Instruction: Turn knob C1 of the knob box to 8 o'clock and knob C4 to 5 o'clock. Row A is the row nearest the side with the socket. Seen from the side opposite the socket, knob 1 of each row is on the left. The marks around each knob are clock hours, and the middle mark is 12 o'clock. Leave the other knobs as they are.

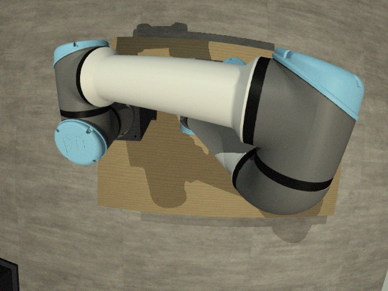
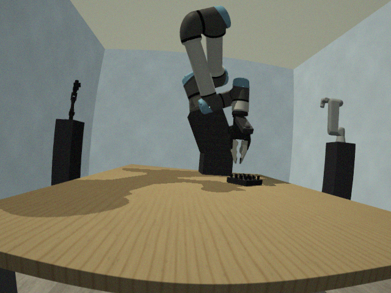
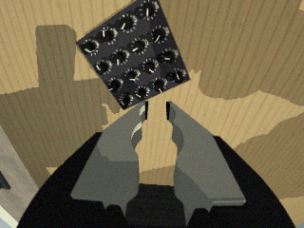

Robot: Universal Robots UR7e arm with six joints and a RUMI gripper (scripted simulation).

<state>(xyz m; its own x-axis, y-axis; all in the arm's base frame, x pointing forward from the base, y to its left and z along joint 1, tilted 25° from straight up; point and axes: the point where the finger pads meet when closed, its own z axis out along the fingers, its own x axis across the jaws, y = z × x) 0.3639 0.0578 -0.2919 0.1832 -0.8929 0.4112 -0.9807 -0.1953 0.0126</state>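
Observation:
The black knob box (image 2: pixel 244 180) (image 3: pixel 133 52) lies on the wooden table (image 2: pixel 189 236) (image 1: pixel 125 188) near the robot's base, with several rows of small knobs with white pointer lines. In the wrist view it sits tilted, just beyond the fingertips. My gripper (image 2: pixel 239 161) (image 3: pixel 157 103) hangs above the box, pointing down, clear of the knobs. Its fingers stand nearly together with a narrow gap and nothing between them. In the overhead view the arm hides both the box and the gripper.
The robot's dark base pedestal (image 2: pixel 214 141) rises just behind the box. A black pillar with a thin stand (image 2: pixel 67 151) is off the table at left, and another pillar with a small white arm (image 2: pixel 338 170) at right.

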